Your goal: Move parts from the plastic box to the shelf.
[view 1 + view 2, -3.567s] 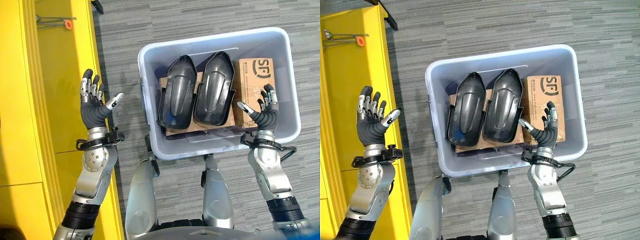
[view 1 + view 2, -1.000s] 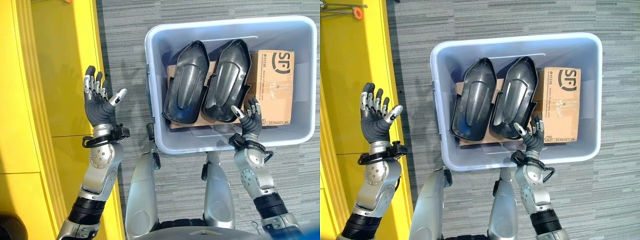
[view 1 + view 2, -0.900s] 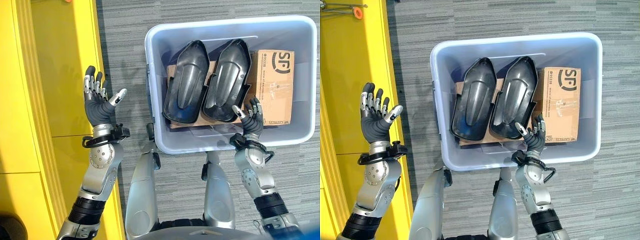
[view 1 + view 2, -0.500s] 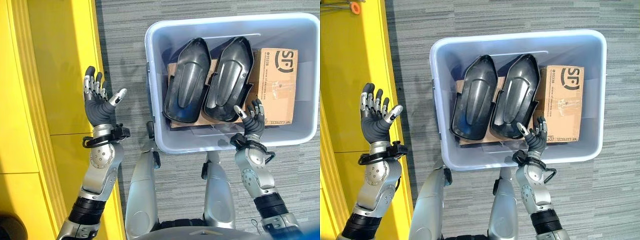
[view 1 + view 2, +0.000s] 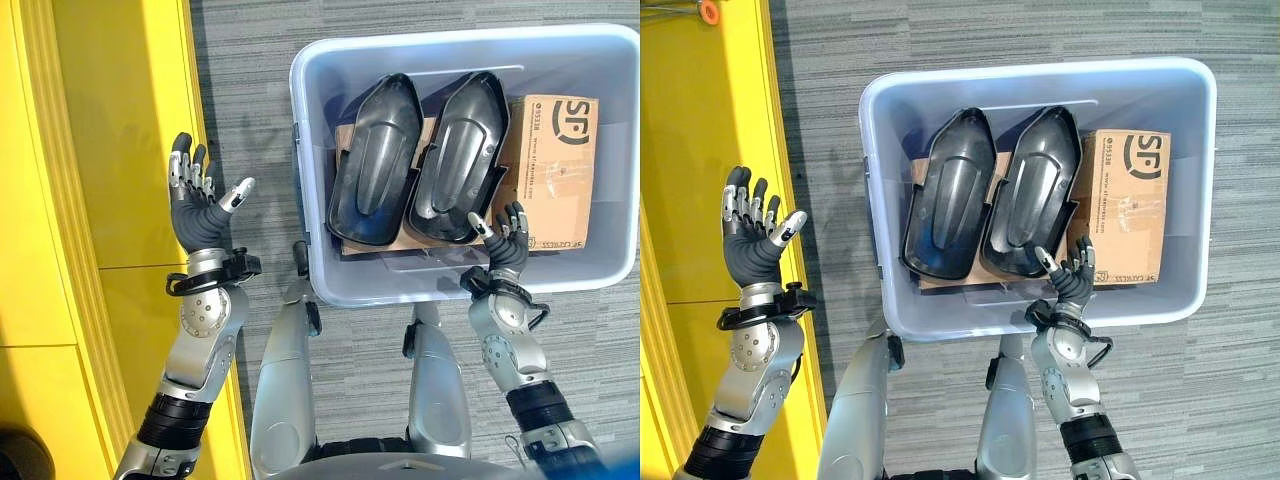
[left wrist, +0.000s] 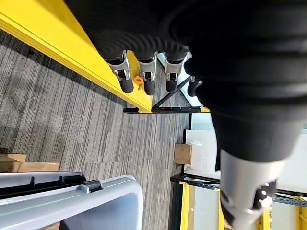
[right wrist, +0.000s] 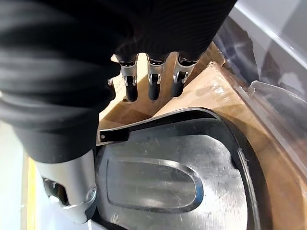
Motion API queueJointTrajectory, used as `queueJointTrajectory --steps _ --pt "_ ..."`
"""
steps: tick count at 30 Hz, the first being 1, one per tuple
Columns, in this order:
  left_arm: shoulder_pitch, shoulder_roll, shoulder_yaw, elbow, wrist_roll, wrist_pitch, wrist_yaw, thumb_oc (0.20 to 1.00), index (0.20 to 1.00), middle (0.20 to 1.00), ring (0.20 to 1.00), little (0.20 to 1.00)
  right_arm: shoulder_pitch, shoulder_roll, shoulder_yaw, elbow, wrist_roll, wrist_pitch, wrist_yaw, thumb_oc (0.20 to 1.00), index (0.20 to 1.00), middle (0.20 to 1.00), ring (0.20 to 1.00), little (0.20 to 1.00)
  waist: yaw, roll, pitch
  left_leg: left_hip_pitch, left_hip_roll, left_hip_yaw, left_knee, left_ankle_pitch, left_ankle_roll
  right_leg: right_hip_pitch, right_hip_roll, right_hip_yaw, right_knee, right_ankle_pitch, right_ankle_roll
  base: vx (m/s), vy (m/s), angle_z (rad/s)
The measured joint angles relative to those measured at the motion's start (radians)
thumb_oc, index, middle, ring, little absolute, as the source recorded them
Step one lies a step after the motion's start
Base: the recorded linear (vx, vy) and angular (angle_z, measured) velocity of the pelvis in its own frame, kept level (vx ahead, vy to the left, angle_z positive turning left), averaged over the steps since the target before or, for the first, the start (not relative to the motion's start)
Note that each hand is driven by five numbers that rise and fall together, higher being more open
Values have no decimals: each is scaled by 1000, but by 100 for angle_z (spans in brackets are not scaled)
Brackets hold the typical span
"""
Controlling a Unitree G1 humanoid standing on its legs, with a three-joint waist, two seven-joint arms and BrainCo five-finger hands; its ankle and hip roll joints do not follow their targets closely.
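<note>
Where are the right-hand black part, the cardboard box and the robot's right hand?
Right-hand black part (image 5: 460, 155): left eye view, on its raised middle.
Cardboard box (image 5: 555, 170): left eye view, on its top face.
Right hand (image 5: 1070, 281): right eye view, on the palm, over the box's near edge.

Grey striped carpet floor (image 5: 400, 340) carries the plastic box (image 5: 310, 120) beside the yellow shelf (image 5: 110, 120)

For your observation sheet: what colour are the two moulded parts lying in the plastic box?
Glossy black moulded parts, both of them; the left eye view shows them best.
</note>
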Motion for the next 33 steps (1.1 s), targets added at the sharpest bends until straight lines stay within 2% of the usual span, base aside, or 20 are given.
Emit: queueJointTrajectory --steps 8,13,21,33 --pt "0 0 -4 0 -2 -1 0 1000 1000 1000 1000 1000 -39 -1 -11 14 0 0 -32 1000 1000 1000 1000 1000 8 2 1 -20 -1 -1 1 1 1 -19 0 0 0 0 0 0 0 0" --pt "1 2 -4 0 -16 -6 0 1000 1000 1000 1000 1000 -72 -4 -66 72 -6 0 -77 1000 1000 1000 1000 1000 25 5 1 -31 -3 0 1 3 3 -34 -2 0 3 0 1 0 0 0" --pt "0 8 -4 0 -16 -7 0 1000 1000 1000 1000 1000 -98 -11 -77 109 -41 1 -118 1000 1000 1000 1000 1000 26 18 8 -53 -4 -2 1 5 7 -55 -3 0 7 0 1 0 0 0" --pt "0 23 -2 -1 -16 -15 0 1000 1000 1000 1000 1000 -166 -13 -88 173 -118 17 -175 1000 1000 1000 1000 1000 28 20 8 -72 -4 1 1 9 9 -89 -3 10 26 -3 -1 0 -1 -1"
